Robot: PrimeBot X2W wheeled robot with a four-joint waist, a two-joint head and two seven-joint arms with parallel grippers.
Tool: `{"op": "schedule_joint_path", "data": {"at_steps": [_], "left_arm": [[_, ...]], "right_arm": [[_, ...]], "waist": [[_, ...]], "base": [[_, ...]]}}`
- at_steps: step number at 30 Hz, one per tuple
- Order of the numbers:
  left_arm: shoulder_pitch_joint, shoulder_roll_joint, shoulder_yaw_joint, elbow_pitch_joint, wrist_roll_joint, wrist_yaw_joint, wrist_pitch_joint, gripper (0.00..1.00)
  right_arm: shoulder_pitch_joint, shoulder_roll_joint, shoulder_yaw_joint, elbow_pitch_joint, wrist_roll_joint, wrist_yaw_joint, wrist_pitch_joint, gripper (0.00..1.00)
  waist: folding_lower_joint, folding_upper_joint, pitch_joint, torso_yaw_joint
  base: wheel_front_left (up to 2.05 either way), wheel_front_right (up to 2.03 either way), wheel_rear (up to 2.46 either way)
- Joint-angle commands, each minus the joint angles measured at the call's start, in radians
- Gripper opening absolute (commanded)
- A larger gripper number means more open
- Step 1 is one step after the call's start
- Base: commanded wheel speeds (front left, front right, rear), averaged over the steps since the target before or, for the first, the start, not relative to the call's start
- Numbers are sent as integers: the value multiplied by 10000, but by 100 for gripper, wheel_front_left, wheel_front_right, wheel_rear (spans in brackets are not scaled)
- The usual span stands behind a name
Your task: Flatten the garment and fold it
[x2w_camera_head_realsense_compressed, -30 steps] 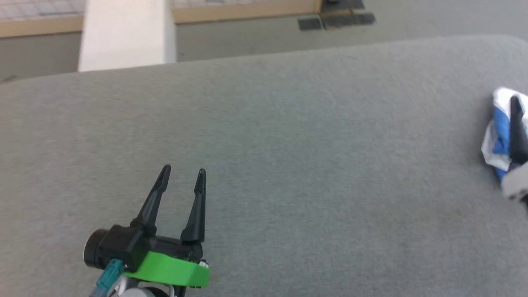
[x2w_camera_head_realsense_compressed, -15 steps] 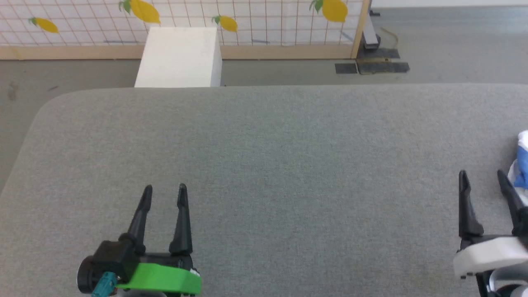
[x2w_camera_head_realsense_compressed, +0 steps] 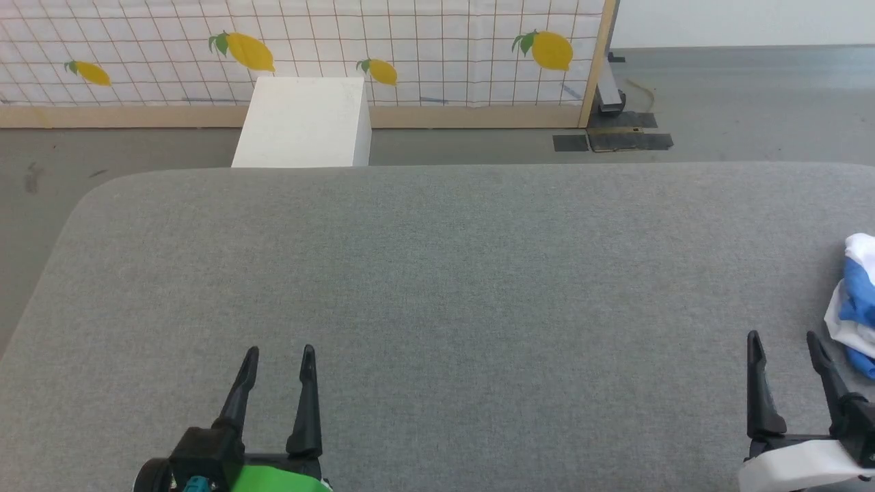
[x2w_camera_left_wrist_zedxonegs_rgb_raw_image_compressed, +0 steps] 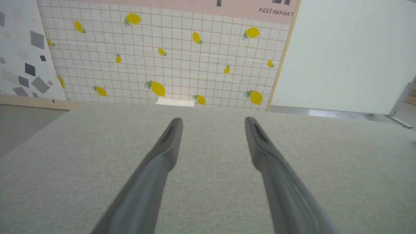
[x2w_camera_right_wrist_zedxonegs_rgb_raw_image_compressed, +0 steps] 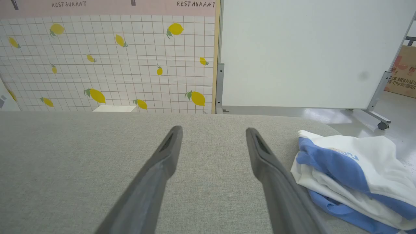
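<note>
Head view, looking down on a wide grey fabric-covered table [x2w_camera_head_realsense_compressed: 437,273] with rounded corners. The left gripper [x2w_camera_head_realsense_compressed: 280,350] sits at the lower left of the frame, its two long dark fingers pointing up the picture and spread apart, with bare grey cloth between them and nothing in their hold. The right gripper [x2w_camera_head_realsense_compressed: 783,336] sits at the lower right, its fingers likewise parted and holding nothing.

The garment [x2w_camera_head_realsense_compressed: 858,301] lies at the right edge of the frame, just above and to the right of the right gripper, partly cut off by the picture's border. It is a rumpled bundle of white and bright blue cloth, not spread flat. A narrow strip of table shows between it and the nearest finger.

In the right wrist view the garment fills the lower right corner: loose layers of white over blue, heaped near the table's rounded far corner, close beside the right-hand finger.

Beyond the table's far edge, at the upper left of the head view, a white box [x2w_camera_head_realsense_compressed: 301,123] stands on the grey floor. Behind it runs a wall panel [x2w_camera_head_realsense_compressed: 437,41] of white grid squares printed with yellow lemons.
</note>
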Motion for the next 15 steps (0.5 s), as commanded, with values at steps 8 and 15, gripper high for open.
{"op": "schedule_joint_path", "data": {"at_steps": [8,15], "left_arm": [[-247,-118,76,57,400,-280,-47,100],[-473,-137,-57,62,572,-387,-47,100]], "right_arm": [[-392,15,63,724,-217,-15,-288,100],[-603,16,-13,872,-120,-15,-339,100]], "waist": [[1,0,109,-28],[1,0,289,-65]], "base": [[0,0,0],[0,0,0]]}}
